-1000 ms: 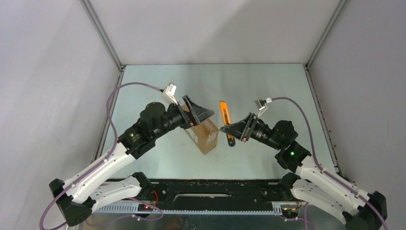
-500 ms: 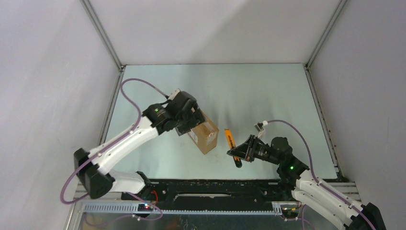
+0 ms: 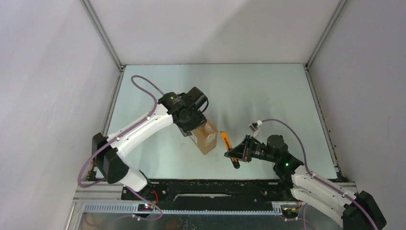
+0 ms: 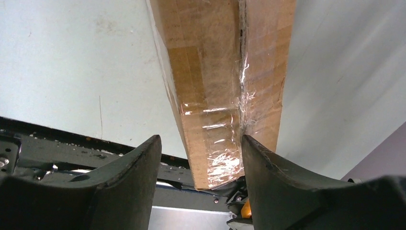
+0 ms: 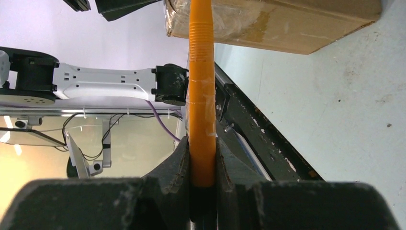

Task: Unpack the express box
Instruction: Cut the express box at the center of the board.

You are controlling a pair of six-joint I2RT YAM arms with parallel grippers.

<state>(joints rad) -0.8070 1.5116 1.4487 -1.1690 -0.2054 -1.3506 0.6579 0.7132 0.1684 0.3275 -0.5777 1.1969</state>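
The express box [image 3: 208, 139], brown cardboard with clear tape, stands on the table's middle front. My left gripper [image 3: 193, 125] is over its far end, pointing down. In the left wrist view the box's taped seam [image 4: 225, 86] runs away between my open fingers [image 4: 129, 187], and the right finger is close to the box's edge. My right gripper [image 3: 239, 154] is shut on the orange-and-black utility knife [image 3: 229, 147], just right of the box. In the right wrist view the knife [image 5: 201, 86] points up toward the box [image 5: 297, 21] from my gripper [image 5: 202, 148].
The black front rail [image 3: 215, 184] with both arm bases runs along the near edge. Grey walls enclose the pale table [image 3: 268, 96] on three sides. The left arm's purple cable [image 3: 143, 86] loops over the left part of the table.
My left gripper has come lower over the box, turning to point down. My right gripper has carried the knife nearer the front edge and lower.
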